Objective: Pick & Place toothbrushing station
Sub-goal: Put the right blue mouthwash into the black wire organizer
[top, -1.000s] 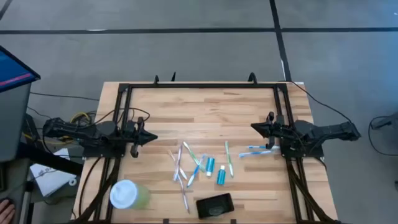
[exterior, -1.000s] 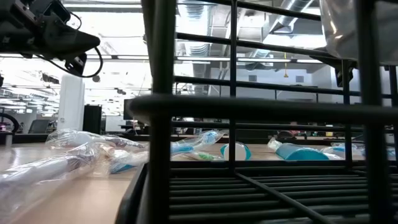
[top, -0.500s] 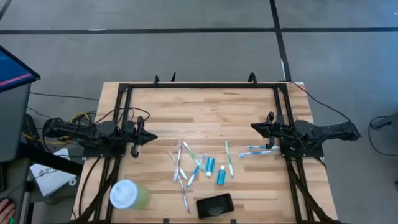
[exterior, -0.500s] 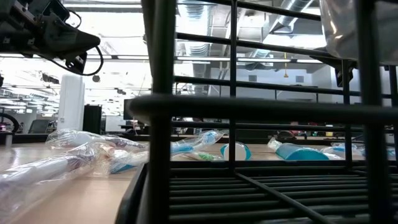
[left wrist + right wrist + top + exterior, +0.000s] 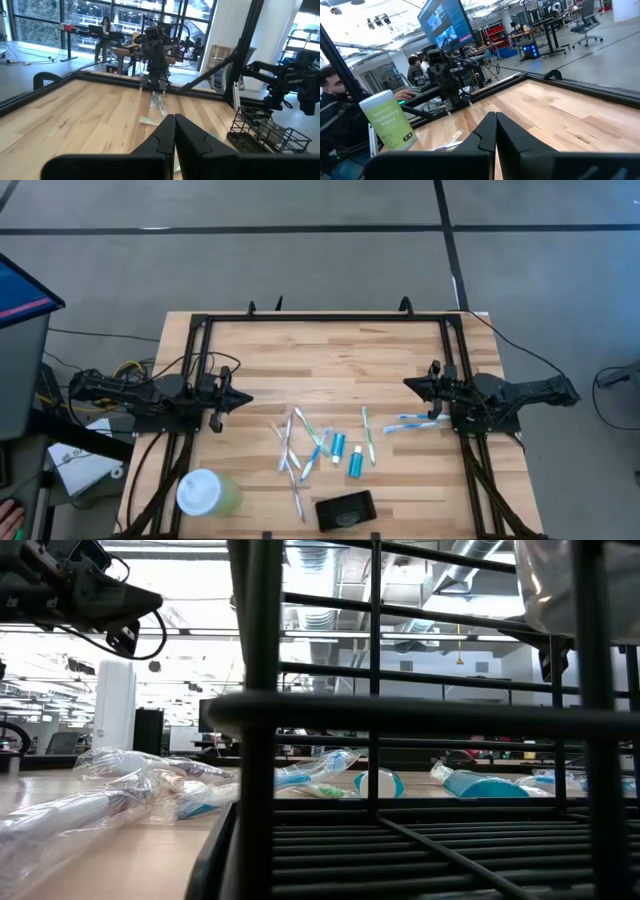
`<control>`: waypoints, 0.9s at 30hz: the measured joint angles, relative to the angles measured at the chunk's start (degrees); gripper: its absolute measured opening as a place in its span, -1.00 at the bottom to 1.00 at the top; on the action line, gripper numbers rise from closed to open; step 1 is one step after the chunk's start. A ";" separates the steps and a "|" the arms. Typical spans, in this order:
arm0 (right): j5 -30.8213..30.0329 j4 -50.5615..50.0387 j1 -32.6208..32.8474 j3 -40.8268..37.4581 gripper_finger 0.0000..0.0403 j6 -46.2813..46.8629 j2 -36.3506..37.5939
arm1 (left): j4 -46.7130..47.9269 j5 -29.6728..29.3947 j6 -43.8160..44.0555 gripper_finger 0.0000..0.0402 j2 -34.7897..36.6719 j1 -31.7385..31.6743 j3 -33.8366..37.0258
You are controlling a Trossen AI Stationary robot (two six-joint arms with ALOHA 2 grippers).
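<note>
The black holder (image 5: 345,510) lies flat near the table's front edge. Several slim toothbrushes (image 5: 300,445) and two teal tubes (image 5: 338,445) (image 5: 355,463) lie scattered on the wood at mid-table, with a few more toothbrushes (image 5: 415,421) beside the right arm. In the low view the wrapped toothbrushes (image 5: 150,780) and the tubes (image 5: 480,783) lie on the tabletop. My left gripper (image 5: 245,400) (image 5: 174,125) is shut, level above the table's left side. My right gripper (image 5: 408,384) (image 5: 495,122) is shut, level above the right side. Neither gripper touches anything.
A pale green wipes canister with a white lid (image 5: 205,492) (image 5: 387,122) stands at the front left. A black wire basket (image 5: 400,740) (image 5: 257,132) stands at the near edge and fills the low view. A black frame (image 5: 325,320) runs around the table. People sit beyond the table.
</note>
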State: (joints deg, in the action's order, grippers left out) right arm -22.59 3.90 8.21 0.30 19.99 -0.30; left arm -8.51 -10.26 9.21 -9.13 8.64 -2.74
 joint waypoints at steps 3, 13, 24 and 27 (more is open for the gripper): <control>0.02 0.00 0.00 0.00 -1.00 0.06 -0.02 | -0.34 -0.04 0.39 -0.99 0.00 0.00 0.00; -4.53 5.77 -0.61 0.00 -1.00 14.54 -0.02 | -13.47 -8.27 16.87 -0.99 0.00 0.00 0.00; -6.03 13.40 -3.11 0.23 -1.00 20.57 -0.02 | -24.55 -20.92 24.35 -0.99 -0.02 0.00 0.00; -6.04 13.29 -3.88 0.90 -1.00 20.59 -0.04 | -27.02 -24.18 24.69 -0.99 0.02 0.00 -0.02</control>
State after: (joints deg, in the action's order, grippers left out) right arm -28.63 17.19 4.32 1.20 40.58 -0.34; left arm -35.52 -34.44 33.91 -9.10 8.64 -2.76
